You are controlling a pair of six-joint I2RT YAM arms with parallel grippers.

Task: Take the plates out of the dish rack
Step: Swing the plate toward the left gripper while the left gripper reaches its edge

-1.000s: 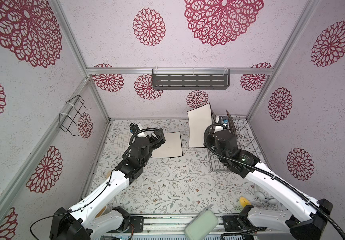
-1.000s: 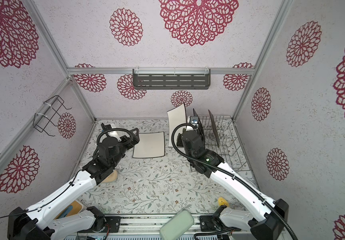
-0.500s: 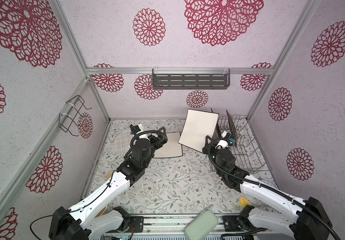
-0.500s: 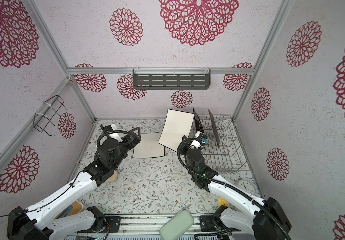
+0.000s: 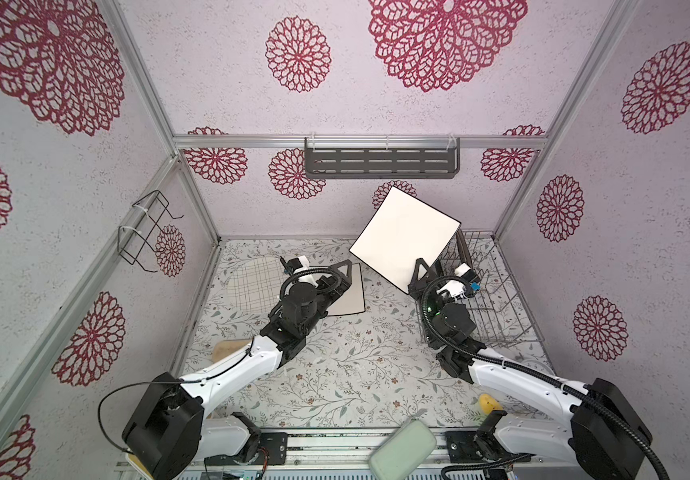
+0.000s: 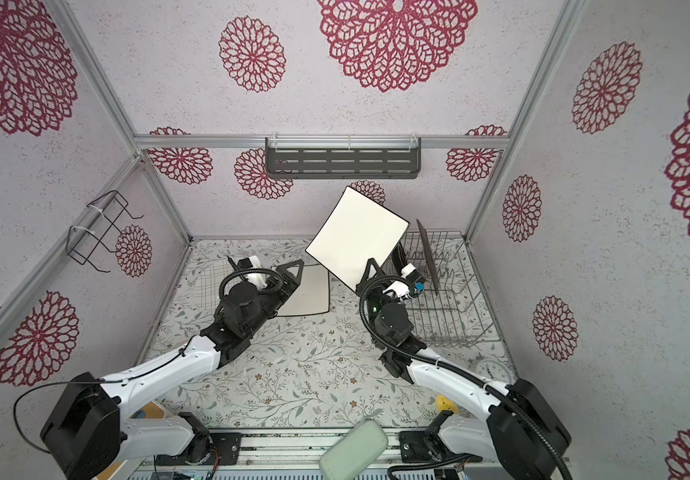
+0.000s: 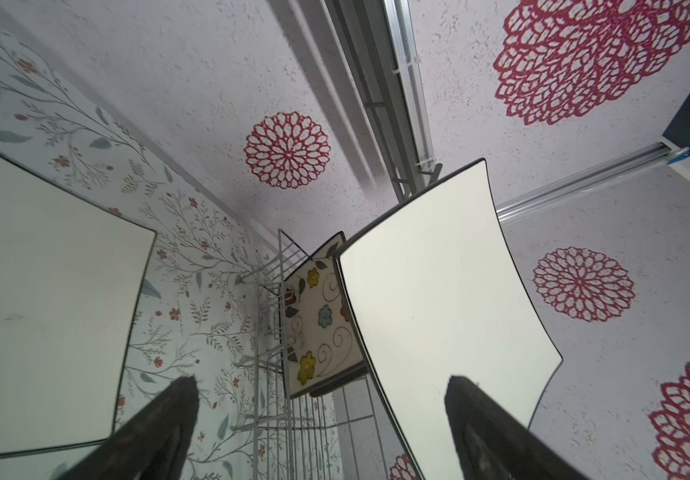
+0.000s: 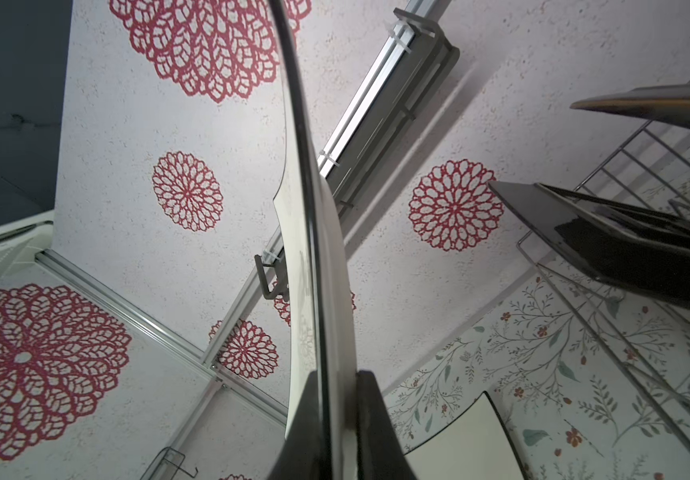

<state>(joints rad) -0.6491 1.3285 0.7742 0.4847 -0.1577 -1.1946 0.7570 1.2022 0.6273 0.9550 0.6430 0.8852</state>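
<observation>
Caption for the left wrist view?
Open left gripper faces the white plate held aloft; floral plate stands in the dish rack.

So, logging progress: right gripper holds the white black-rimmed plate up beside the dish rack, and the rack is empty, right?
Not empty: in the dish rack the left wrist view shows a floral plate, a top view a dark brown plate. The right gripper does hold the white black-rimmed plate beside it.
</observation>
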